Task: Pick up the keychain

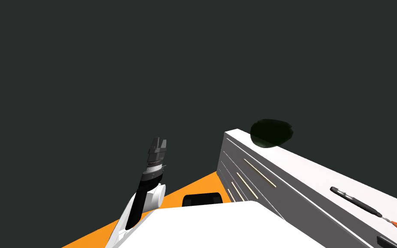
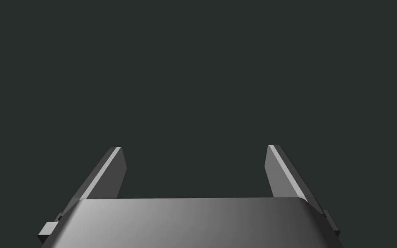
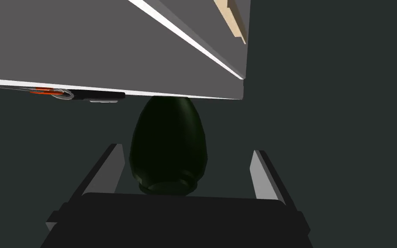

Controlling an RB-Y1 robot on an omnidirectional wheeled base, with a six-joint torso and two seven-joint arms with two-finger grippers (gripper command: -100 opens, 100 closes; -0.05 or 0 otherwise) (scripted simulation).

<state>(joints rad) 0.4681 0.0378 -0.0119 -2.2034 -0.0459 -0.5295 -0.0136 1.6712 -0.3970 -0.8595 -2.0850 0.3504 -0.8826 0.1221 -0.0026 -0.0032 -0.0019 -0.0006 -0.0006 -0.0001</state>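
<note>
Your keychain, black with an orange tag, is lying flat on the white surface, well apart from the dark green vase at the far corner. Your right hand is wide open and holding nothing, and the vase shows between its fingers. Left hand is spread open and empty too.

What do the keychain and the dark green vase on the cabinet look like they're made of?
Keychain: a matte black bar, possibly plastic or rubber, a thin grey ring that reads as metal, and an orange tag of unclear material. Vase: dark green, smooth, with a faint sheen near its rim in the right wrist view, so glazed ceramic or glass; I cannot tell which.
</note>
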